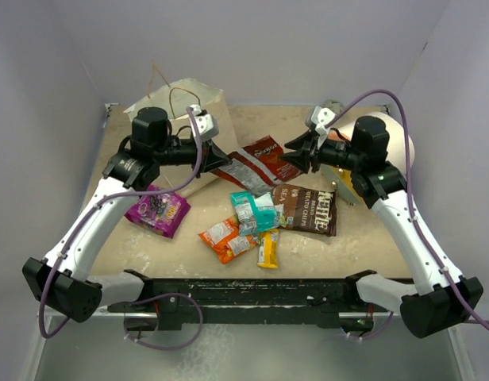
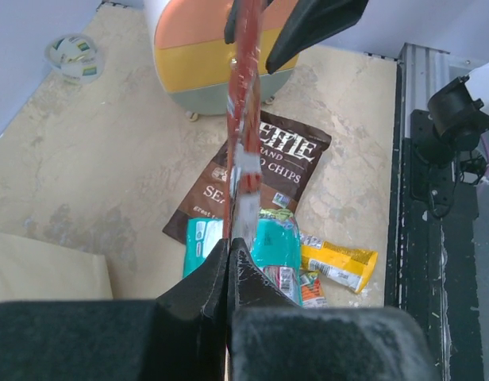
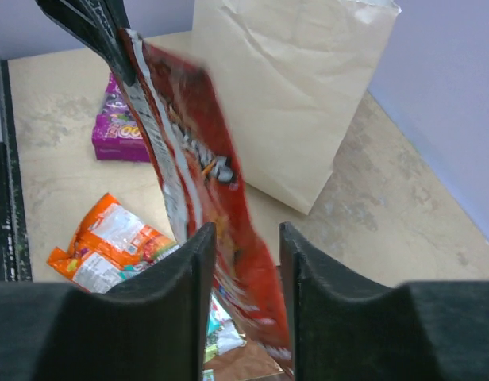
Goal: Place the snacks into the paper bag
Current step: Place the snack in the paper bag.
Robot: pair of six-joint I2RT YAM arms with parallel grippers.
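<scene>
The left pincer (image 2: 229,248) is clenched on one end of a red-and-white glossy pouch (image 2: 244,103), its two black fingers pressed together with the foil nipped between them. The pouch is held clear of the beige speckled table (image 1: 348,250) and stretches edge-on toward the right pincer (image 3: 246,238). That one is released, its fingers (image 3: 189,270) standing apart with the other end of the pouch passing through the gap; whether either finger touches the foil I cannot tell, as the pouch is blurred there.

Below the pouch the other snacks lie on the table: a brown chip bag with white lettering (image 1: 308,208); a teal packet (image 1: 259,210) touching its left side; an orange packet (image 1: 225,238) just beside the teal one; a small yellow bar (image 1: 268,248) nearest the front edge; a purple pouch (image 1: 157,210) apart from them, beside the left arm.

The tan kraft paper bag with twisted handles (image 1: 177,103) sits at the far left, behind the left pincer; the held pouch is outside it. A cream cylinder with an orange-and-yellow face (image 2: 213,55) sits at the far right, and a small roll of tape (image 2: 74,57) lies near the wall.
</scene>
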